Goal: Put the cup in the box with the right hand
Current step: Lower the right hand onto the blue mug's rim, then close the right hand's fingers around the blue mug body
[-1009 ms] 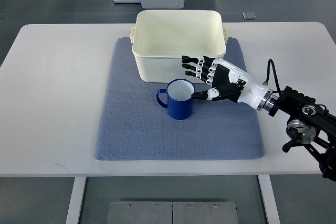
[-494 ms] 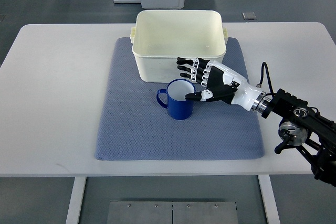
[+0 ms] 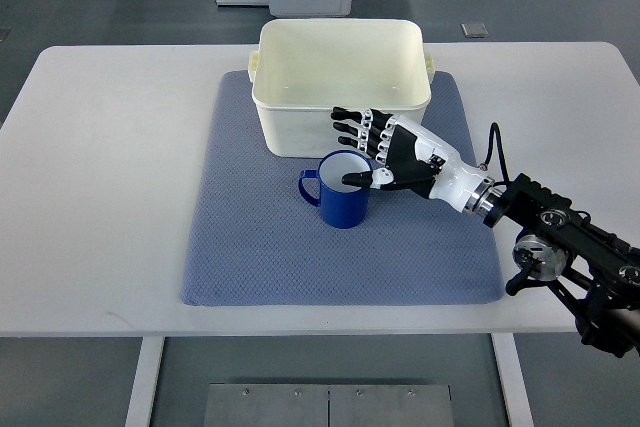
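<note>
Reaching in from the right edge, the right hand (image 3: 385, 152) sits at the blue cup (image 3: 342, 189), with its thumb over the cup's open mouth and its four fingers (image 3: 352, 125) spread out just beyond the far rim, in front of the near wall of the box (image 3: 340, 87). The fingers are wide open and hold nothing; no grasp has closed on the cup. The cup stands upright on the blue-grey mat (image 3: 260, 247), just in front of the cream box, with its handle pointing to the picture's left, away from the hand. The box is open at the top and looks empty. Mat and box rest on the white desk (image 3: 100, 147). No left arm shows in the view.

The step in hand looks like the approach to the grasp: the hand is set around the right rim of the cup but not yet closed. The next move would call for the fingers and thumb to close on the cup's wall or rim firmly enough to lift it. After that the cup has to rise above the near wall of the box, travel a short way forward over the opening, and be lowered inside. Since the cup stands so near the wall, the lift needs to clear the box's rim before any forward motion.
</note>
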`<state>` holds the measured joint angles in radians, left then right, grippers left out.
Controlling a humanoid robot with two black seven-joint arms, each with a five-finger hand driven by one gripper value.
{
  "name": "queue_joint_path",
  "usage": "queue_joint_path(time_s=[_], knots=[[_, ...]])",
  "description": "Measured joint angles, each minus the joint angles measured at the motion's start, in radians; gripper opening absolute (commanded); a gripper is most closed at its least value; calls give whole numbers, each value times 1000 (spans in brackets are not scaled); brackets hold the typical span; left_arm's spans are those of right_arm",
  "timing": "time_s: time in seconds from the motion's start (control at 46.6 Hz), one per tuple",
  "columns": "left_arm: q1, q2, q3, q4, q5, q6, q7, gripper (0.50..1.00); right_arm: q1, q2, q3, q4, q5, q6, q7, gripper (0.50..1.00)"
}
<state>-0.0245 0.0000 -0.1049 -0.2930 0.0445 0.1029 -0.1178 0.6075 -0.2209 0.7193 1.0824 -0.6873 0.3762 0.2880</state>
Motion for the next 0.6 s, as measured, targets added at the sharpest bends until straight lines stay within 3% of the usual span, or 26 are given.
queue_joint_path(time_s=[0.601], knots=[[0,0,0,0,0,0,1,1000,0,23,-27,-46,-8,-22,39,1000]])
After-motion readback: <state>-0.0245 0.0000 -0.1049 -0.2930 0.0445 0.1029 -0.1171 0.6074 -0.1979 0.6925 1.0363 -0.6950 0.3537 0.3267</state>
